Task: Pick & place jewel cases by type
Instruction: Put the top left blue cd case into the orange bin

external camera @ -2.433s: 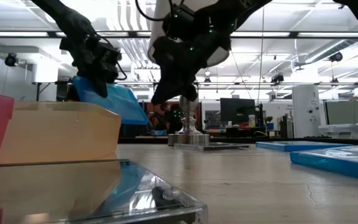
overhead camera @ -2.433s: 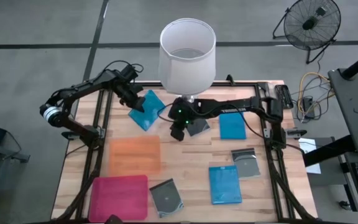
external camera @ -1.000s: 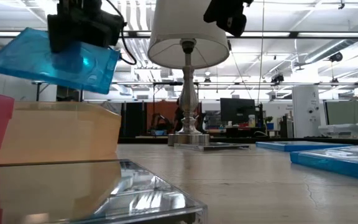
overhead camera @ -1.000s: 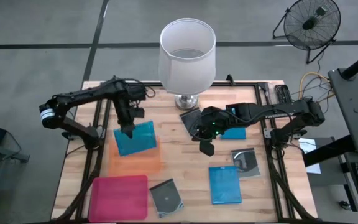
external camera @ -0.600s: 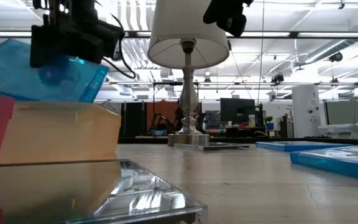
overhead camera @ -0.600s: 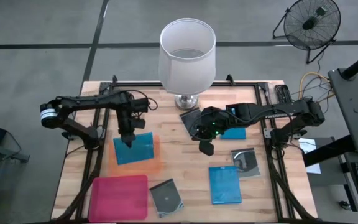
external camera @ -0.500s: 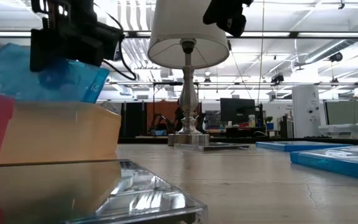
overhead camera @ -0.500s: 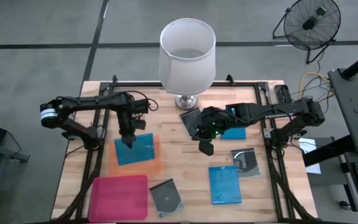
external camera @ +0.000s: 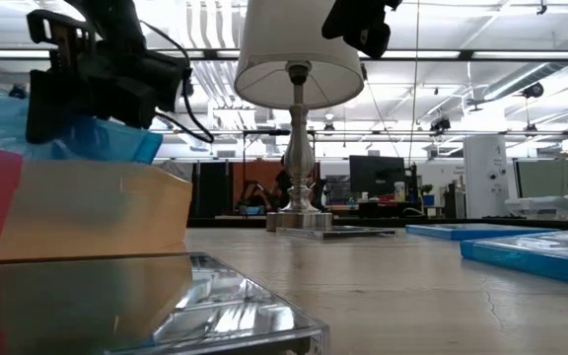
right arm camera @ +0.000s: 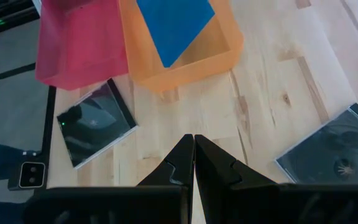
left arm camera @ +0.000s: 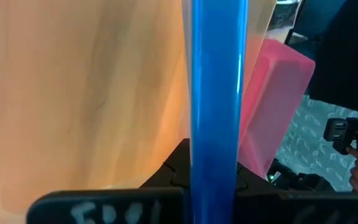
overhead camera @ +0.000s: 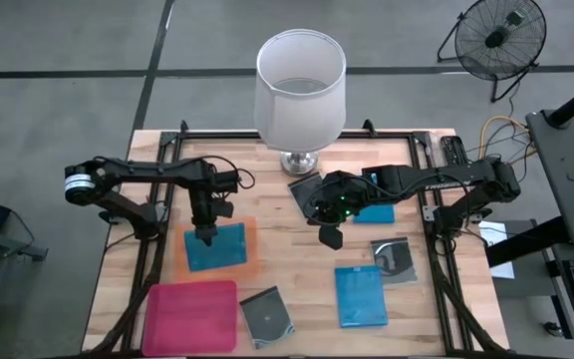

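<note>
My left gripper (overhead camera: 207,236) is shut on a bright blue jewel case (overhead camera: 217,247) inside the outline of the orange tray (overhead camera: 253,261); in the low view the case (external camera: 102,138) dips behind the tray wall (external camera: 97,212). My right gripper (overhead camera: 329,237) hangs shut and empty above the table's middle. Another blue case (overhead camera: 360,296) lies flat near the front right, and one (overhead camera: 377,211) lies partly under the right arm. Dark transparent cases lie at the front (overhead camera: 267,315), at the right (overhead camera: 395,261) and by the lamp foot (overhead camera: 307,192). My left gripper pinches the blue case between its two fingers at the case's far edge (left arm camera: 219,146). The fingers slant down from the table's far side. The case tilts below them, its near end lower, within the tray; whether it touches the tray floor I cannot tell.
A magenta-pink tray (overhead camera: 192,315) sits just in front of the orange one. A white-shaded lamp (overhead camera: 300,80) stands at the table's far middle. A black frame (overhead camera: 157,234) runs along the table's left and right sides. A fan (overhead camera: 496,35) stands on the floor beyond.
My left gripper has gone down and toward the table's near edge with the blue case. The case was above the orange tray's far part and now sits low within the tray's outline, still tilted.
</note>
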Robot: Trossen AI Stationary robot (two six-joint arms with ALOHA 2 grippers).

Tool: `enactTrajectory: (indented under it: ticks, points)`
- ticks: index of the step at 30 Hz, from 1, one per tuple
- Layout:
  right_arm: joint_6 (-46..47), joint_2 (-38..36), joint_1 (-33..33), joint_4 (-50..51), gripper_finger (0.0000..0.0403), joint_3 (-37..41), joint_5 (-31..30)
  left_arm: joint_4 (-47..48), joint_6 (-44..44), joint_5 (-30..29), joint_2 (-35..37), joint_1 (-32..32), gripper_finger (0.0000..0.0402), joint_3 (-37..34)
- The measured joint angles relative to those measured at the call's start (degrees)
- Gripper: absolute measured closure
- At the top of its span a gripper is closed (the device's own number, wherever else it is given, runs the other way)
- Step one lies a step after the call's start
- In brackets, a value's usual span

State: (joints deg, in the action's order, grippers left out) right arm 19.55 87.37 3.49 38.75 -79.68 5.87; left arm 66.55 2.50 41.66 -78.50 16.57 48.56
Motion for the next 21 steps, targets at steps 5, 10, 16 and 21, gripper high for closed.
enactTrajectory:
  ticks: [5,10,16,21]
  points:
    - [0.0,0.0,0.0,-0.1,0.0394,0.0,0.0,-1.6,-0.1,0.8,0.0,-0.6,0.0401,-1.0]
    - [0.2,0.0,0.0,-0.1,0.0394,0.0,0.0,-5.3,-1.0,1.2,0.0,-1.5,0.0401,-1.1]
    - [0.2,0.0,0.0,-0.1,0.0394,0.0,0.0,-8.4,-1.7,1.3,0.0,-2.3,0.0401,-1.1]
    - [0.2,0.0,0.0,-0.1,0.0394,0.0,0.0,-8.7,-1.6,1.2,0.0,-2.5,0.0401,-1.1]
